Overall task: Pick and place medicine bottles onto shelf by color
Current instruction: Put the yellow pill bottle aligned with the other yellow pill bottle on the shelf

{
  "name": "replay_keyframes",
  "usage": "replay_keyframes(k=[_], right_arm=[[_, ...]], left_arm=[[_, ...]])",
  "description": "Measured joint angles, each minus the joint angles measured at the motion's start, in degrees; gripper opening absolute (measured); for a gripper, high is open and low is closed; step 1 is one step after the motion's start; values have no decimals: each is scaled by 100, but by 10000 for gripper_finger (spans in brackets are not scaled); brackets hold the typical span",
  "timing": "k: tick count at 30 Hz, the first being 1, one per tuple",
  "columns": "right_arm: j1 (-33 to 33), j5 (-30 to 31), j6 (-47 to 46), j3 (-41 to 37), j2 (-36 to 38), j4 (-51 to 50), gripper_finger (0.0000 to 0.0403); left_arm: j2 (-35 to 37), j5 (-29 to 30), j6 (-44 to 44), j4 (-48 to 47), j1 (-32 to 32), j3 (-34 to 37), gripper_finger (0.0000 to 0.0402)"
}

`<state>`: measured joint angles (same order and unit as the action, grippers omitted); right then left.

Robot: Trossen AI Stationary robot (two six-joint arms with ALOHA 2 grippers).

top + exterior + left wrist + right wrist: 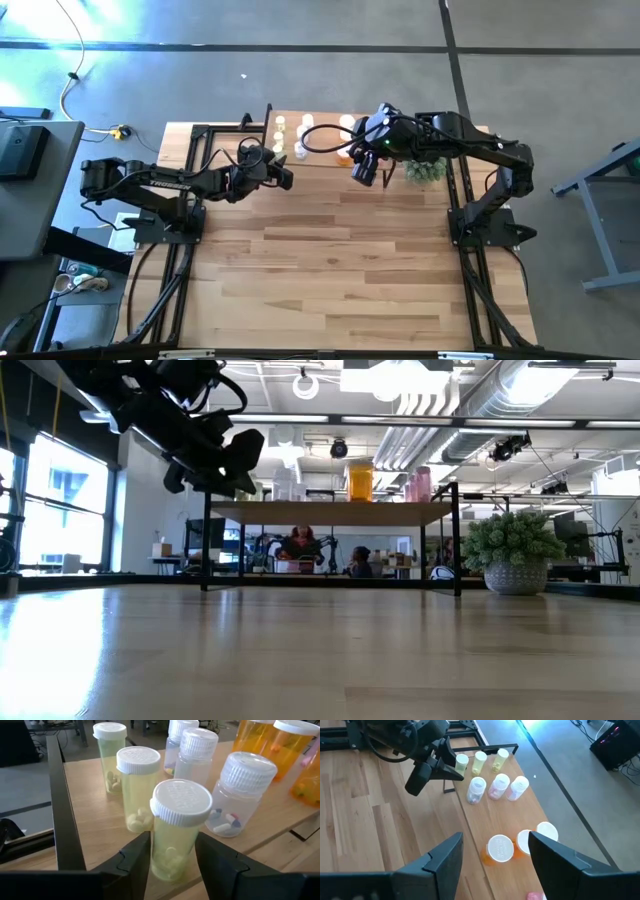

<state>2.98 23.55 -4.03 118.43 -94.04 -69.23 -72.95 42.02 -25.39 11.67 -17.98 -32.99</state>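
Observation:
The shelf [90,805] holds several medicine bottles upright on their bases: yellow-green ones [137,787] in a row, clear ones [240,795] beside them, orange ones [280,745] farther along. My left gripper [172,852] is open at the shelf's left end, its fingers close on either side of the nearest yellow-green bottle [177,827], which stands near the shelf's edge. My right gripper [495,855] hangs open, with nothing in it, high above the orange bottles [500,849]. My left gripper comes at the nearest yellow-green bottle almost level, from the shelf's left end, with one finger [135,855] on each side of the bottle's body [170,860] below the cap. I cannot tell whether the fingers touch it. The bottle stands upright on the shelf.
A spiky green plant in a white pot [425,170] stands on the table by the shelf's right end, under my right arm. A black frame bar [62,810] runs along the shelf's left edge. The wooden tabletop [340,260] stretches toward the near edge.

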Motion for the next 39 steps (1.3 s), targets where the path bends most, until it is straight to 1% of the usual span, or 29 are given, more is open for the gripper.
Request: replay_keyframes(k=[9,13,22,28,34,39], right_arm=[[0,0,63,0,0,-5,216],[0,-8,63,0,0,-67,216],[0,-81,63,0,0,-150,216],[0,-411,1,0,0,-149,216],[-2,-448,-1,0,0,-151,216],[-2,-448,-1,0,-1,-151,216]], left_arm=[[2,-37,-98,8,94,0,136],[4,68,-126,8,187,0,132],[7,110,-165,-86,329,-4,131],[7,315,-316,-374,449,-4,131],[9,414,-312,-374,578,-7,131],[9,616,-307,-377,712,-7,131]])
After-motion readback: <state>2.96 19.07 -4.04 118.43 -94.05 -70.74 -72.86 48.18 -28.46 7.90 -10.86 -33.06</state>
